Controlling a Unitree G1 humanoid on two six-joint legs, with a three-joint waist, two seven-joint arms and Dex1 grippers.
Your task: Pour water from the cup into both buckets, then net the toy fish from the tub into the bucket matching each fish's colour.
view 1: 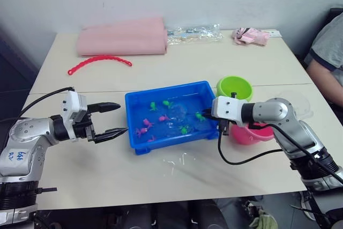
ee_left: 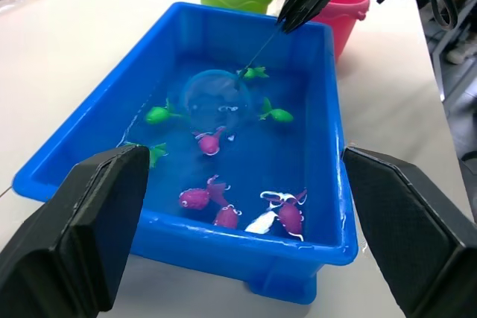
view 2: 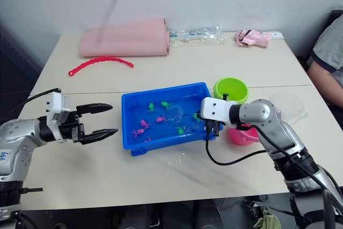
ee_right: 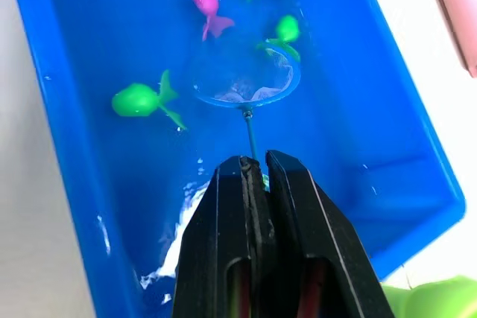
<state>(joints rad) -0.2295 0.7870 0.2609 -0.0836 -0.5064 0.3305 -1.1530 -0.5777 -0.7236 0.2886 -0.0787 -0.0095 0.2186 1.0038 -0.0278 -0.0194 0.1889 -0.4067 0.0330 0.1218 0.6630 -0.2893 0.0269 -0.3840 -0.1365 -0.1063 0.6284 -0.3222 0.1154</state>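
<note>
Right gripper (ee_right: 255,173) is clamped shut on the net (ee_right: 250,80) handle, hoop dipped in the tub (view 1: 134,103) among the fish (ee_right: 138,100) (green and pink ones). Left gripper (view 1: 115,118) hangs wide open just beside the tub's left wall, and the green bucket (view 1: 234,87) and pink bucket (view 1: 247,134) sit near the desk's right edge.

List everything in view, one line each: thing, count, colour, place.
tub: one, blue, table centre, holding water
toy fish: about nine, green and pink, in the tub
net: one, blue rim, dipped in the tub
green bucket: one, lime, right of the tub
pink bucket: one, nearer than the green one
cup: one, clear, right of the buckets
beaded strip: one, red, far left
pink roll: one, far edge
plastic bag: one, clear, beside the roll
pink cloth: one, far right
person: one, right edge
left gripper: open, left of the tub
right gripper: shut on the net's handle
</note>
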